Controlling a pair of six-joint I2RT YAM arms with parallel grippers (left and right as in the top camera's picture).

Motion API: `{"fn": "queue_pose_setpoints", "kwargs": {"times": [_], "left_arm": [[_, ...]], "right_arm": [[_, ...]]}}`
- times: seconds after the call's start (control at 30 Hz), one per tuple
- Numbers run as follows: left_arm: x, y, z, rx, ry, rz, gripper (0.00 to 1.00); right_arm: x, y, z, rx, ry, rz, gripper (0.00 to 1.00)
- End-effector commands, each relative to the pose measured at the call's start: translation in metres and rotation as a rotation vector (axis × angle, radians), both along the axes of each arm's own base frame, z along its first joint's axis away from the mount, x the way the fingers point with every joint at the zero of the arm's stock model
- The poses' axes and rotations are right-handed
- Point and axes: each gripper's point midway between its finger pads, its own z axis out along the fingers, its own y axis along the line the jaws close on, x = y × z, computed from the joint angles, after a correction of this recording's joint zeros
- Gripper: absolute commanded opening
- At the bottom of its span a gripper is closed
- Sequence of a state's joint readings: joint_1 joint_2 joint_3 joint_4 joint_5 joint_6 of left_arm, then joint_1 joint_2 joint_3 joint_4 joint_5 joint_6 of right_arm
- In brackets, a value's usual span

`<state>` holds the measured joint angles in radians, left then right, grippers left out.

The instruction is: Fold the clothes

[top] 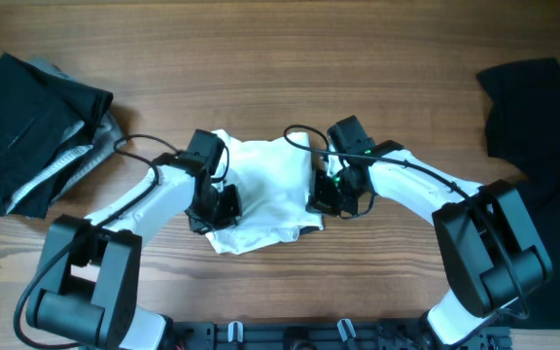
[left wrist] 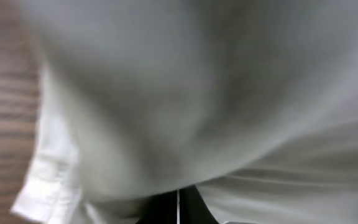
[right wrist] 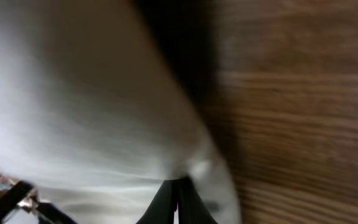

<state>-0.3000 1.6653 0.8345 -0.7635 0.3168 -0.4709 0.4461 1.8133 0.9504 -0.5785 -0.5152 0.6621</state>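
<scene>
White T-shirt [top: 265, 199], folded; pinched at opposite ends by left gripper [top: 224, 206] and right gripper [top: 321, 197], both fully closed.

The T-shirt [top: 265, 194] lies folded on the table [top: 280, 68], near the middle and toward the robot's side. The left gripper [top: 224, 206] sits at the T-shirt's left edge and the right gripper [top: 321, 194] at its right edge, each pinching cloth, with the T-shirt between them. Well to the left of the T-shirt and farther back lies a stack of folded garments [top: 27, 117], one over another. Well to the right of the T-shirt, a spread garment [top: 538, 146] lies along the table's right side and runs out of view.
</scene>
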Motion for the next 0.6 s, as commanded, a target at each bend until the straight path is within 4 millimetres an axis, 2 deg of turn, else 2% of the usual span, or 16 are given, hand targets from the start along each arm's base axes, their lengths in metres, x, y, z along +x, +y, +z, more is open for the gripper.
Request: {"fn": "queue_pose_setpoints", "kwargs": {"times": [0.0,0.1,0.17,0.27,0.33,0.37,0.43,0.5,0.57], "left_arm": [[-0.003,0.040,0.002,0.117,0.009,0.052,0.05],[0.011,0.039,0.031,0.034,-0.063,0.053,0.12],[0.023,0.029,0.056,-0.054,-0.140,0.038,0.24],[0.047,0.020,0.090,-0.115,-0.308,0.021,0.42],[0.064,0.018,0.108,-0.132,-0.428,0.018,0.48],[0.072,0.018,0.114,-0.135,-0.475,0.017,0.47],[0.086,0.017,0.119,-0.133,-0.539,0.017,0.32],[0.097,0.022,0.111,-0.098,-0.560,0.024,0.19],[0.104,0.028,0.096,-0.050,-0.556,0.035,0.13]], "right_arm": [[0.005,-0.010,0.005,-0.048,-0.057,0.003,0.06],[0.013,-0.007,0.020,-0.025,-0.147,0.068,0.09],[0.022,-0.004,0.034,-0.009,-0.220,0.092,0.09],[0.046,0.010,0.068,0.066,-0.385,0.121,0.09],[0.060,0.021,0.091,0.136,-0.487,0.121,0.06],[0.066,0.026,0.100,0.164,-0.528,0.121,0.07],[0.076,0.032,0.110,0.199,-0.582,0.114,0.06],[0.080,0.033,0.107,0.199,-0.570,0.083,0.07],[0.080,0.033,0.096,0.193,-0.539,0.068,0.07]]}}
